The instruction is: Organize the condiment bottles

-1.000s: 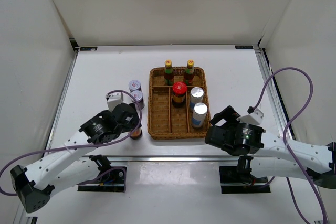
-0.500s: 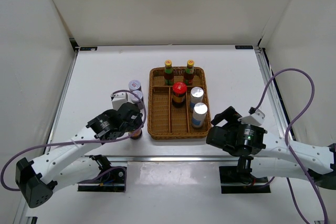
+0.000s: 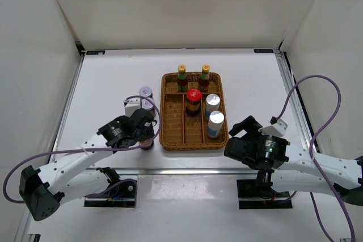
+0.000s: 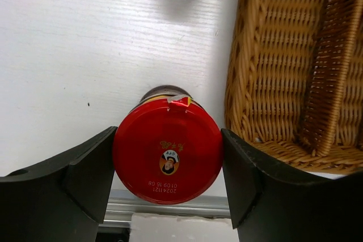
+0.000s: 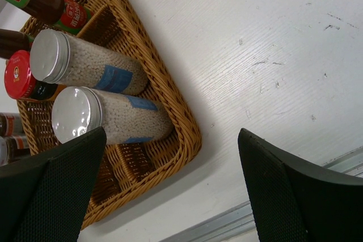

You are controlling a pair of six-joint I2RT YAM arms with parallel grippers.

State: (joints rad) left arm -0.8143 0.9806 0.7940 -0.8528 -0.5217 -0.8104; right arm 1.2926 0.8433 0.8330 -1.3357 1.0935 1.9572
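Left gripper (image 4: 167, 135): lowered over the red-lidded jar on the table (image 4: 167, 160); the jaws are drawn in on the lid, one finger seen against each side of it, with no gap visible in the left wrist view.
Red-lidded jar on the table: stood upright on the white table (image 3: 108, 83), just beside the left wall of the wicker tray (image 3: 167, 140) near its front corner; a narrow strip of table is seen between jar and tray.
Right gripper (image 3: 238, 131): held off the tray's near right corner; the jaws are spread wide and nothing is held between them.
Grey-lidded jars: the farther grey-lidded jar (image 3: 146, 91) and the nearer grey-lidded jar (image 3: 149, 103) are stood on the table left of the tray, one behind the other; the nearer one is partly hidden by the left wrist.
Yellow-capped bottles: the left yellow-capped bottle (image 3: 182, 79) and the right yellow-capped bottle (image 3: 205, 79) are stood side by side at the back of the tray.
Red-lidded jar in the tray (image 3: 194, 97): placed upright in the middle of the tray, just in front of the yellow-capped pair.
Silver-capped bottles: the back silver-capped bottle (image 3: 212, 102) and the front silver-capped bottle (image 3: 216, 120) are lined up along the tray's right side, close together.
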